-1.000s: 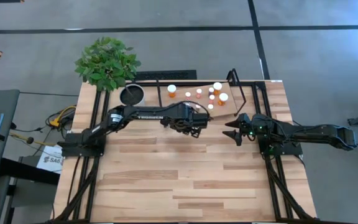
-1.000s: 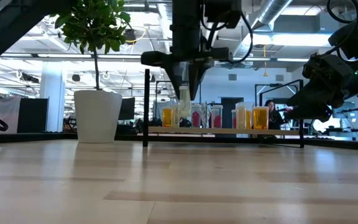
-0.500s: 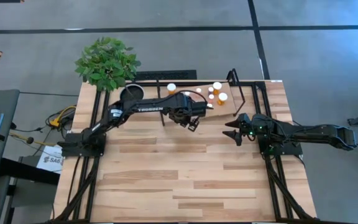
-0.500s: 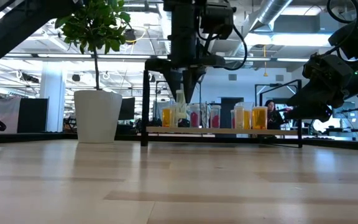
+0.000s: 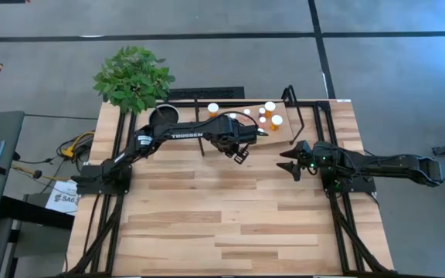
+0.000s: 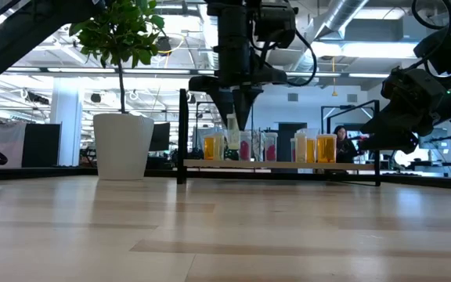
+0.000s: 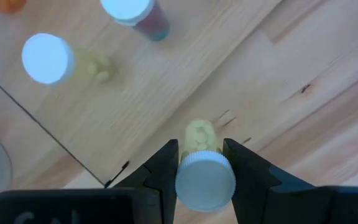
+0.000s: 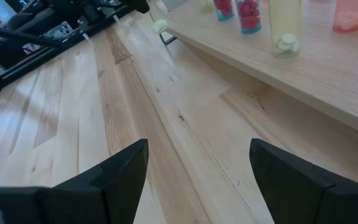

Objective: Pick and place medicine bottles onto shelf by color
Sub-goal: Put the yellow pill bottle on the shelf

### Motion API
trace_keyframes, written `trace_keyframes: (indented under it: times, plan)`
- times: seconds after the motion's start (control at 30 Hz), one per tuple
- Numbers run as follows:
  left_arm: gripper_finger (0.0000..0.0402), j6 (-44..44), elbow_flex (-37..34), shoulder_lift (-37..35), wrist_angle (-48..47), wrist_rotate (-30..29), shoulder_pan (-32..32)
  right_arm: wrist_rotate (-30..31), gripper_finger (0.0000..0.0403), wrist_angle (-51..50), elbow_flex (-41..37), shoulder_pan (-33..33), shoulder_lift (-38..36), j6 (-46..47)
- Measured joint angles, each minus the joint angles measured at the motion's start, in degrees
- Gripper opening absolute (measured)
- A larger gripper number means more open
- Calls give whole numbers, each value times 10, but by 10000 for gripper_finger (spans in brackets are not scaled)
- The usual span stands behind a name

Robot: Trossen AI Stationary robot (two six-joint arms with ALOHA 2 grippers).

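Observation:
The shelf (image 5: 242,116) is a light board with black uprights at the table's far edge; it also shows in the low view (image 6: 280,164). Several white-capped bottles stand on it: orange (image 5: 213,109), (image 5: 276,120), pinkish-red (image 6: 271,146) and pale (image 7: 48,57). My left gripper (image 5: 240,147) hangs at the shelf's near edge, shut on a pale bottle (image 6: 232,131). My right gripper (image 5: 288,164) is open and empty, to the right of the shelf's near edge, above the table. My left gripper pinches the pale bottle at its white cap (image 7: 205,180) between the two fingers (image 7: 166,167), one on each side. The fingers come from above, pointing down. The bottle hangs upright below them, its body (image 7: 199,134) clear of the board and the table.
A white plant pot (image 6: 124,145) with a green plant (image 5: 134,77) stands at the far left corner, beside the shelf's left upright (image 6: 183,133). A person (image 6: 340,141) sits in the room behind. The near half of the plank table (image 5: 222,224) is bare wood.
My left gripper has carried the pale bottle toward the table's far edge, up to the shelf's near edge, still shut on it and upright. Most of the move came first; in the last half second it has barely shifted.

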Motion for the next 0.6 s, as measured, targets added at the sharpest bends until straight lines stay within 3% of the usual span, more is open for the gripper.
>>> trace_keyframes:
  times: [0.6]
  plan:
    - [96,114,0,0,34,-27,20,0,301,0,0,0,0,0]
